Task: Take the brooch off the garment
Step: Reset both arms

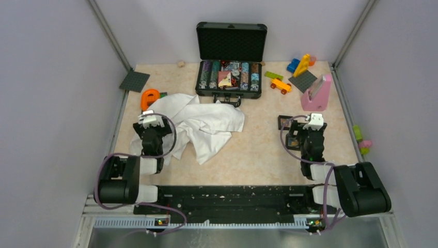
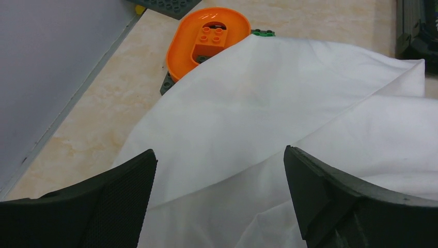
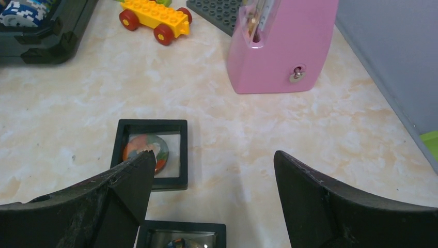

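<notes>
**Step in hand:** locating and approaching. Nothing had been grasped.

The left gripper (image 2: 219,155) hovered over the left edge of the crumpled white fabric shirt (image 1: 199,121), with its fingers spread wide and empty. The right gripper (image 3: 214,155) hung well apart from the shirt, above the beige marbled tabletop (image 1: 258,150). Its jaws were likewise spread and empty. A black square display frame (image 3: 150,124) holding a round orange-and-green disc (image 3: 157,146) lay just beyond its left finger.

The brooch was not visible on any exposed fold — it was presumably hidden in the creases.

**Next move, by judgement:** lift or spread the cloth to expose the ornament. Then pin the fabric beside it while the other gripper pinches the brooch and pulls it free.
</notes>
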Robot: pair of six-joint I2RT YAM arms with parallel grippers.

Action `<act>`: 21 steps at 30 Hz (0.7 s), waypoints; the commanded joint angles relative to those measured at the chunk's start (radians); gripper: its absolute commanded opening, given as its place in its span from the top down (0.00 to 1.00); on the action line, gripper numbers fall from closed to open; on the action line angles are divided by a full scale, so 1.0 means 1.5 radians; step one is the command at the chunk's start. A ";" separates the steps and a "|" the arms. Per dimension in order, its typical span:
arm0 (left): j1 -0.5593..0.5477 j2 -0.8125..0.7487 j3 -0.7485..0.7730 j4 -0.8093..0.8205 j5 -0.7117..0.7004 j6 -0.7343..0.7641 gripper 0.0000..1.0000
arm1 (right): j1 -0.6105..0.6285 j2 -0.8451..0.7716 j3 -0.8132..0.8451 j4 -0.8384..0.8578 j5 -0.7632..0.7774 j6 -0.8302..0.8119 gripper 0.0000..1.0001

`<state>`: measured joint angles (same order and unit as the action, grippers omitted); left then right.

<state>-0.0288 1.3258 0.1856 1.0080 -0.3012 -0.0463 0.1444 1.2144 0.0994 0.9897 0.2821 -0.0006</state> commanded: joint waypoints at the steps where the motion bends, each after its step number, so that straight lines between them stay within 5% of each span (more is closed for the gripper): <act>1: 0.015 0.070 0.010 0.141 0.059 0.005 0.05 | -0.026 0.059 0.011 0.139 -0.005 -0.007 0.14; 6: 0.015 0.096 0.057 0.080 0.043 0.005 0.02 | -0.035 0.175 0.019 0.267 0.007 -0.007 0.16; 7: 0.015 0.096 0.074 0.046 0.044 0.001 0.01 | -0.038 0.152 0.037 0.165 0.010 0.013 0.16; 10: 0.014 0.099 0.074 0.053 0.049 0.000 0.01 | -0.043 0.161 0.050 0.156 0.018 0.023 0.20; 12: 0.015 0.097 0.073 0.049 0.049 -0.001 0.01 | -0.043 0.165 0.049 0.172 0.018 0.018 0.02; 21: 0.015 0.099 0.076 0.048 0.049 -0.001 0.01 | -0.043 0.165 0.050 0.167 0.016 0.021 0.01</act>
<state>-0.0109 1.4773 0.2806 1.0607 -0.2394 -0.0422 0.0887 1.4597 0.1535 1.1889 0.2955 0.0204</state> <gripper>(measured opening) 0.986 0.985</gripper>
